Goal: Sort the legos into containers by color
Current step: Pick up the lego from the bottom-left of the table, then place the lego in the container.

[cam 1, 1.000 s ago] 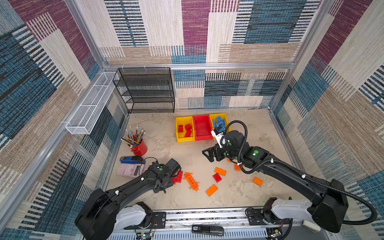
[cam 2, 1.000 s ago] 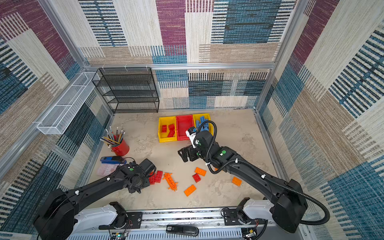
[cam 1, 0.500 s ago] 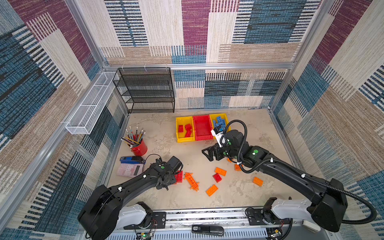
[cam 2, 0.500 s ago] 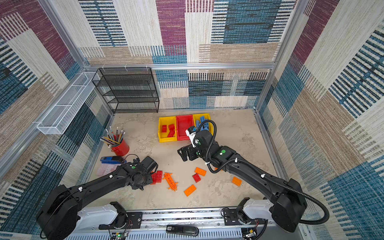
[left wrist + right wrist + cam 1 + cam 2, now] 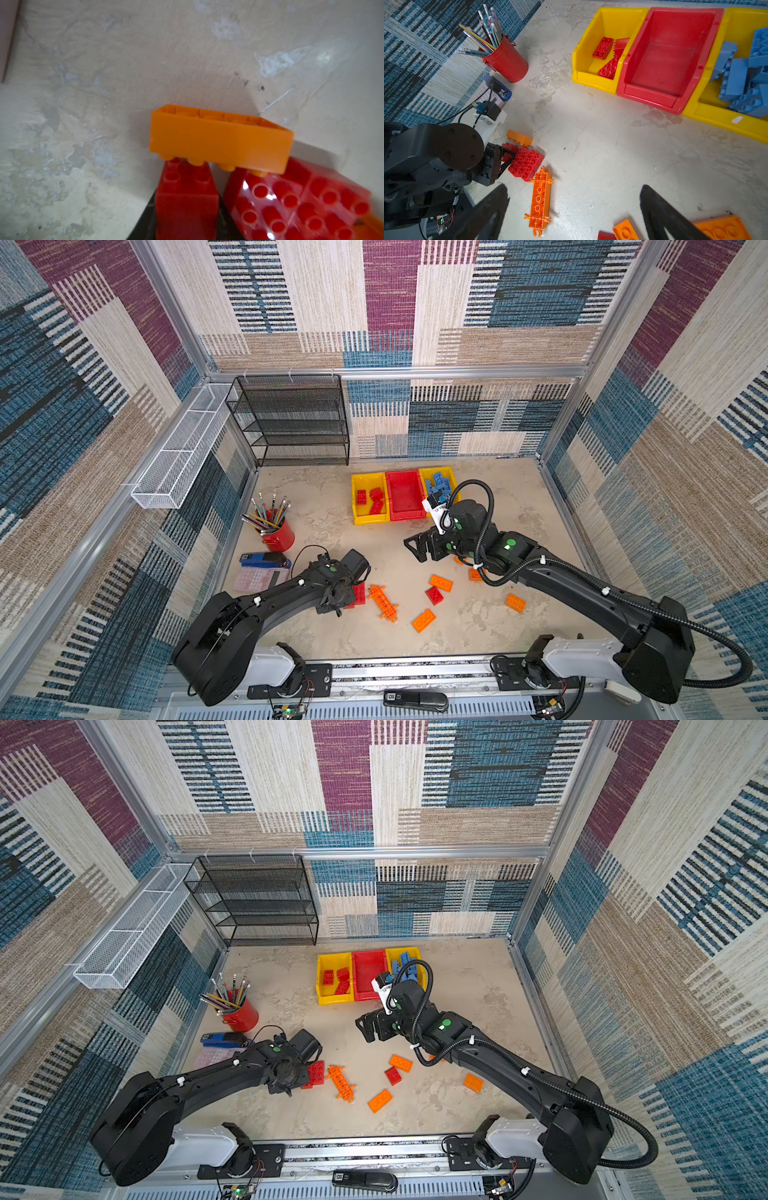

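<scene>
Tabletop w/ two black robot arms, seen from above.

L gripper (image 5: pixel 511 156) sits low at the near-left of the table (image 5: pixel 478 635). Its jaws pinch a small red brick (image 5: pixel 187 199) from both sides. A big red brick (image 5: pixel 301 205) lies flat, studs up, just beside it. An orange brick (image 5: pixel 218 141) lies on its side, studs facing the two red ones. It is touching or almost touching the small one; can't tell which. A long orange plate (image 5: pixel 383 602) lies flat just right of the big red brick, clear of the gripper.

R gripper (image 5: pixel 573 188) hangs over mid-table, in front of the bins. Its jaws are spread wide w/ nothing btwn them.

Three bins stand joined in a row at the back:
- Left yellow bin (image 5: pixel 593 83) holds red bricks (image 5: pixel 603 48).
- Red bin (image 5: pixel 649 97) is in the middle.
- Right yellow bin (image 5: pixel 726 126) holds a heap of blue bricks (image 5: pixel 741 83). R arm partly hides it in both top views.

Loose orange bricks (image 5: pixel 424 620) lie scattered near-centre btwn the arms, well apart from the bins. One loose red brick (image 5: pixel 434 595) lies among them.

At the left edge are a pencil cup (image 5: pixel 280 537), a stapler (image 5: pixel 264 560) & a pink calculator (image 5: pixel 253 580).
</scene>
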### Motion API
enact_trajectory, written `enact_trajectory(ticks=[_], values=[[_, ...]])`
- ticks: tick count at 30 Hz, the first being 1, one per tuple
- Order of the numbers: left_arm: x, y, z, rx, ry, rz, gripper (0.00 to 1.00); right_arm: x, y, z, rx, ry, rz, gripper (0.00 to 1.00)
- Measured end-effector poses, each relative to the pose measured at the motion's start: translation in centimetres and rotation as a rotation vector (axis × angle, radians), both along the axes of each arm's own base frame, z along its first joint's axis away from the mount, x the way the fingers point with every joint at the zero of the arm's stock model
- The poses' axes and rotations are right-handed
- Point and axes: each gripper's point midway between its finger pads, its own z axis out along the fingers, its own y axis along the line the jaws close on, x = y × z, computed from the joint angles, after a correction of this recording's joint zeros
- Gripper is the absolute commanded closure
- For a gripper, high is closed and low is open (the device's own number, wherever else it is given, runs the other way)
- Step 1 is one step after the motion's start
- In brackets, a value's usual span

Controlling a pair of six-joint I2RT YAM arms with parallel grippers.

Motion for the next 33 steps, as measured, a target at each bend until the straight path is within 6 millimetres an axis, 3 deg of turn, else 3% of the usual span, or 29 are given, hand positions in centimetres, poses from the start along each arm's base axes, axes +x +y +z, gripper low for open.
enact_trajectory(ticks=[4,10,14,18,27,31,33], values=[[0.5,-0.4,1.5,-0.010,-0.018,-0.022,0.93,0.0,-0.2,0.2,0.000,-0.008,-0.008,0.01],[3.0,-1.7,6.6,-0.032,-0.115,-0.065,0.90,0.1,-0.5,0.7,0.007,-0.027,-0.023,0.01],[6.2,-3.3,10.2,-0.019,-0.184,-0.112,0.88,0.3,-0.8,0.9,0.009,-0.045,-0.040,0.01],[11.0,-5.0,12.2,-0.001,-0.216,-0.150,0.89,0.3,-1.2,2.2,0.031,-0.084,-0.056,0.01],[24.1,-9.1,12.3,-0.020,-0.245,-0.210,0.88,1.2,-1.9,3.4,0.022,-0.134,-0.096,0.01],[28.7,-10.6,11.0,-0.043,-0.236,-0.235,0.85,1.5,-2.2,3.4,0.018,-0.139,-0.107,0.01],[30.4,-10.9,10.1,-0.047,-0.224,-0.237,0.77,1.7,-2.1,3.3,0.016,-0.136,-0.111,0.01]])
